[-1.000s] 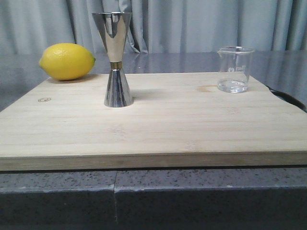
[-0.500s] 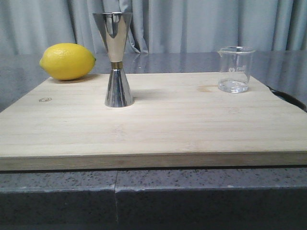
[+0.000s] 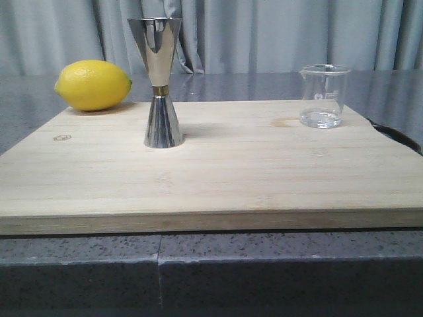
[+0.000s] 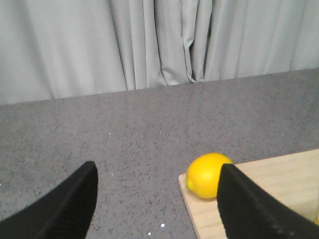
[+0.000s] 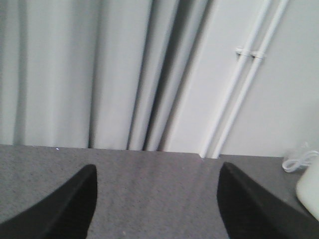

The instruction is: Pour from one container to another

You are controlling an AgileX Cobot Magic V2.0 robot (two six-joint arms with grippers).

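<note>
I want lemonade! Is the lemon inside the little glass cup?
No, the lemon lies at the far left corner of the wooden board, well apart from the glass beaker on the right.

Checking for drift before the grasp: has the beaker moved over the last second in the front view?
No. The beaker stands upright at the same spot on the cutting board, just right of the faint stain, as before.

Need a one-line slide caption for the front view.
Steel jigger, lemon and glass beaker stand apart on a wooden board; no grippers in view.
</note>
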